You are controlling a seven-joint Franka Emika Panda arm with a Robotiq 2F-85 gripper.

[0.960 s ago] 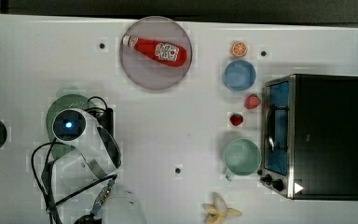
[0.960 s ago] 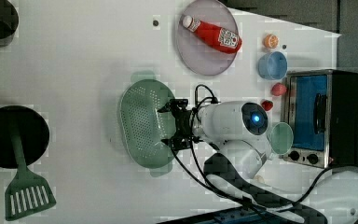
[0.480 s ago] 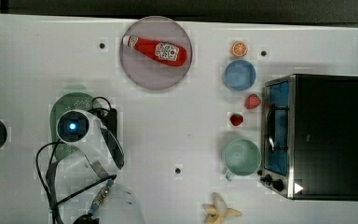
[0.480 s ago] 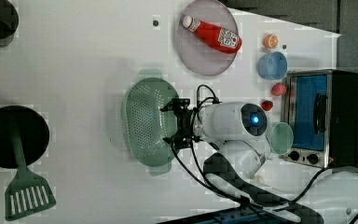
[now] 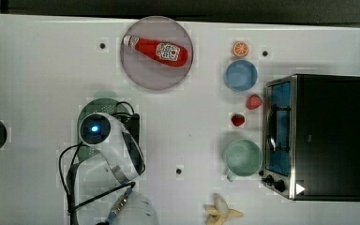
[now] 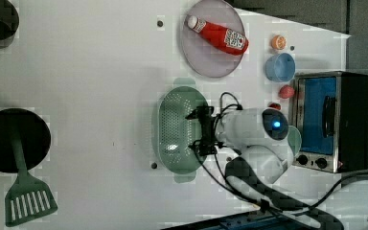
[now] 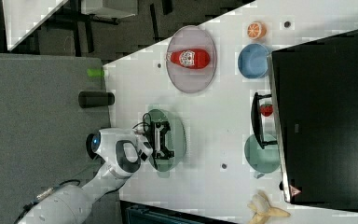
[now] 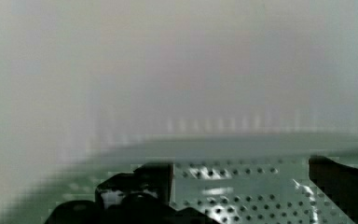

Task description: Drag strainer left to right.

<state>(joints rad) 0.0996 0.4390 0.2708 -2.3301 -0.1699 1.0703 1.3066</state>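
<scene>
The strainer (image 6: 179,129) has shifted a little since a second ago. In the left view it sat further toward the left view's left; now its bowl lies closer to the middle of the tabletop (image 6: 91,72), just below the grey plate (image 6: 196,52) that carries the ketchup bottle (image 6: 218,34). In the top view the same small drift shows: the green rim (image 5: 104,99) peeks out from under the arm's white wrist a touch further toward the top view's right than before.

The hand (image 6: 202,130) hangs over the strainer's near wall with its fingers spread wide, one to each side, and it grips nothing. In the wrist view the perforated wall (image 8: 242,191) fills the space between the two dark fingers (image 8: 340,182), which suggests the hand reaches down inside the bowl, though whether a finger is actually pressed against the plastic is hard to make out.

My reading is that the drag has begun but has most of its way to go. The strainer is well apart from the far side of the tabletop, where the toaster oven (image 5: 316,136), the green mug (image 5: 242,157) and the blue bowl (image 5: 240,75) stand. The open path runs through the bare middle of the tabletop, so the push can continue that way, provided the hand stays low enough to catch the wall rather than ride over it.
</scene>
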